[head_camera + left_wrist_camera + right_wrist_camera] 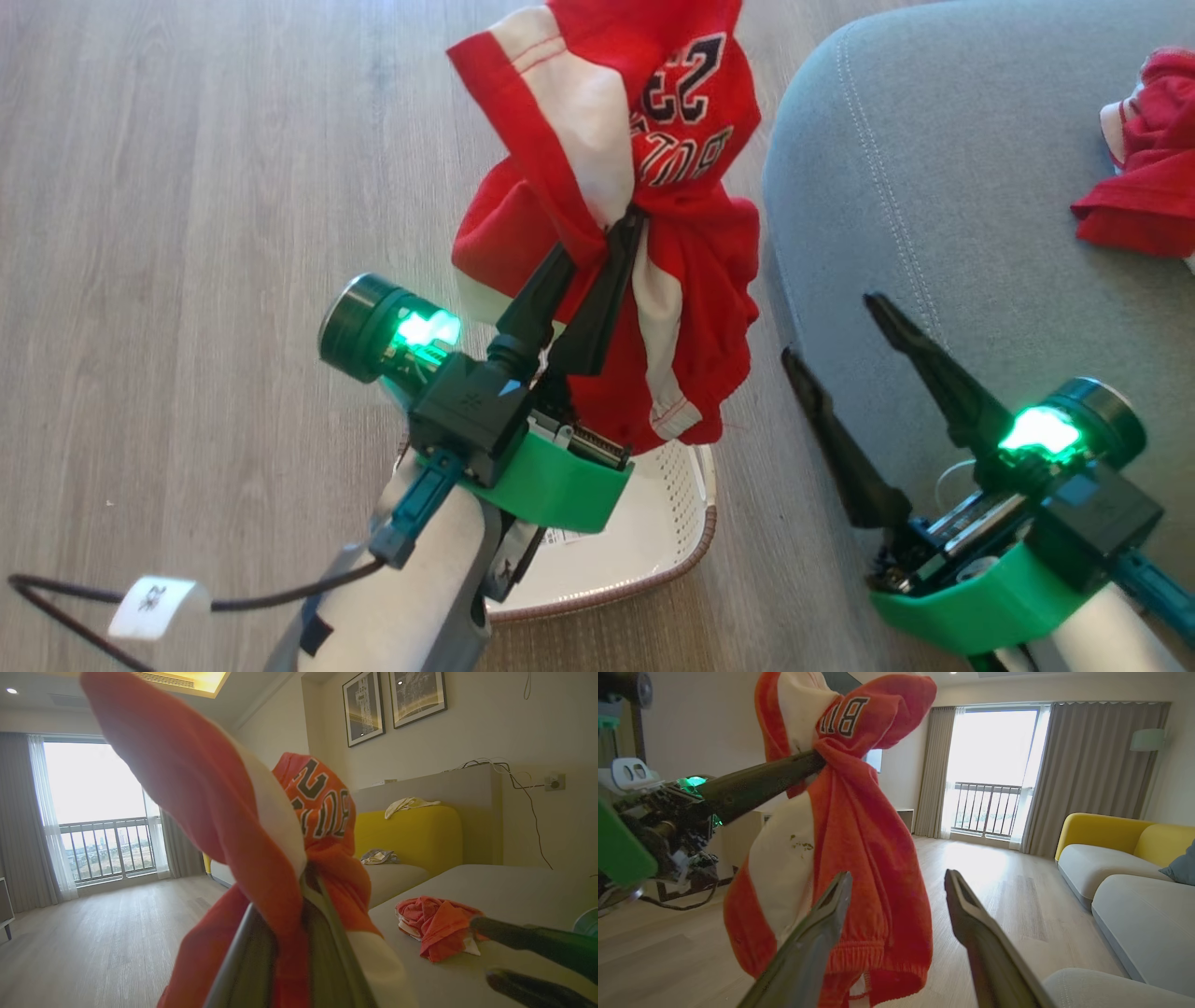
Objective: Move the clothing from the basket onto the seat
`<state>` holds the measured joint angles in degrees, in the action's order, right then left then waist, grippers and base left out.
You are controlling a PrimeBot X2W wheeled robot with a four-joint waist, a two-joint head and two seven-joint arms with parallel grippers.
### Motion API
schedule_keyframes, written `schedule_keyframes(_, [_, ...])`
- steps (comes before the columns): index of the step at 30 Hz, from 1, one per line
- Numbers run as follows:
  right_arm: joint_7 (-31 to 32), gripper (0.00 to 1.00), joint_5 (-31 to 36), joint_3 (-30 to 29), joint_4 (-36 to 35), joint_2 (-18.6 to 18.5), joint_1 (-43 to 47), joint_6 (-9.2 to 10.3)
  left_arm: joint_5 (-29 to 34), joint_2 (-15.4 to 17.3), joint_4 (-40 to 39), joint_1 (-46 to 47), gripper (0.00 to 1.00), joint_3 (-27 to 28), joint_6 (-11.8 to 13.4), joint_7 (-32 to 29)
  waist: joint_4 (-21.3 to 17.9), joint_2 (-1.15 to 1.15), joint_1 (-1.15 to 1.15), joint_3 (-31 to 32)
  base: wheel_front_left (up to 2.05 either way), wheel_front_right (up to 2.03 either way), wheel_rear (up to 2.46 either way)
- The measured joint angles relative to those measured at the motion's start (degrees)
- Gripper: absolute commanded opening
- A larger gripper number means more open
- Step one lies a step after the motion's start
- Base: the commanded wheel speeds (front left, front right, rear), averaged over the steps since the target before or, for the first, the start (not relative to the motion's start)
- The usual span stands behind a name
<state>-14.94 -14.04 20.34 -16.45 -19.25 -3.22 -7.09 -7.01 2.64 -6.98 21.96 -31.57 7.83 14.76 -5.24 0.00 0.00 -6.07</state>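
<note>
head view: the left gripper (605,238) is clamped on a bunched fold of a red garment (672,112). it holds it high above the basket (686,523), so the hem hangs free of the rim. the seat (934,187) is just to the right, with a second garment (1144,177) lying far across it. the right gripper (831,327) is spread wide and empty over the seat's near edge, likely moving in to take hold of the hanging garment too.

left wrist view: the fingers meet on the cloth near its middle, so the two ends flop to either side. the seat lies beyond, to the right.

right wrist view: the right gripper's fingers stand apart with nothing between them. the garment (859,835) dangles ahead, clear of the floor (1017,896), ready for a sideways swing to the seat.
</note>
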Motion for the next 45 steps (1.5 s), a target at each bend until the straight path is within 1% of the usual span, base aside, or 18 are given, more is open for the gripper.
schedule_keyframes(6, [0.0, 1.0, 0.3, 2.2, 0.5, -0.8, -0.8, 0.0, 0.0, 0.0, 0.4, 0.0, 0.0, -0.8, -0.1, 0.0, 0.2, 0.0, 0.0, 0.1, 0.0, 0.0, 0.0])
schedule_keyframes(11, [0.0, 1.0, 1.9, 4.5, 3.0, -1.4, -2.4, 0.0, 0.0, 0.0, 1.3, 0.0, 0.0, -3.7, -1.2, 0.0, 0.8, 0.0, 0.0, 0.2, 0.0, 0.0, 0.0])
schedule_keyframes(16, [0.0, 1.0, 2.1, 5.1, 5.1, -1.4, -2.6, 0.0, 0.6, 0.0, 2.3, 0.0, 0.0, -6.8, -2.2, 0.0, 1.5, 0.0, 0.0, 0.5, 0.0, 0.0, 0.0])
schedule_keyframes(20, [0.0, 1.0, 2.5, 6.0, 6.2, -1.5, -3.5, 0.0, 1.1, 0.1, 2.6, 0.0, 0.0, -9.3, -2.2, 0.0, 2.0, 0.0, 0.0, 0.9, 0.0, 0.0, 0.0])
schedule_keyframes(24, [0.0, 1.0, 3.1, 8.8, 8.2, -3.0, -4.0, 0.0, 1.1, 0.1, 3.0, 0.0, 0.0, -11.0, -2.6, 0.0, 2.4, 0.0, 0.0, 1.2, 0.0, 0.0, 0.0])
schedule_keyframes(33, [0.0, 1.0, 6.1, 13.4, 11.7, -3.2, -7.4, 0.0, 0.9, 0.2, 3.9, 0.0, 0.0, -11.8, -3.0, 0.0, 2.5, 0.0, 0.0, 1.8, 0.0, 0.0, 0.0])
schedule_keyframes(38, [0.0, 1.0, 6.6, 14.6, 13.6, -2.1, -9.2, 0.0, 0.1, 0.2, 4.1, 0.0, 0.0, -12.8, -3.1, 0.0, 2.7, 0.0, 0.0, 1.8, 0.0, 0.0, 0.0])
schedule_keyframes(45, [0.0, 1.0, 7.8, 14.0, 16.1, 1.0, -10.4, 0.0, -1.0, 0.3, 4.3, 0.0, 0.0, -13.7, -3.1, 0.0, 3.7, 0.0, 0.0, 1.7, 0.0, 0.0, 0.0])
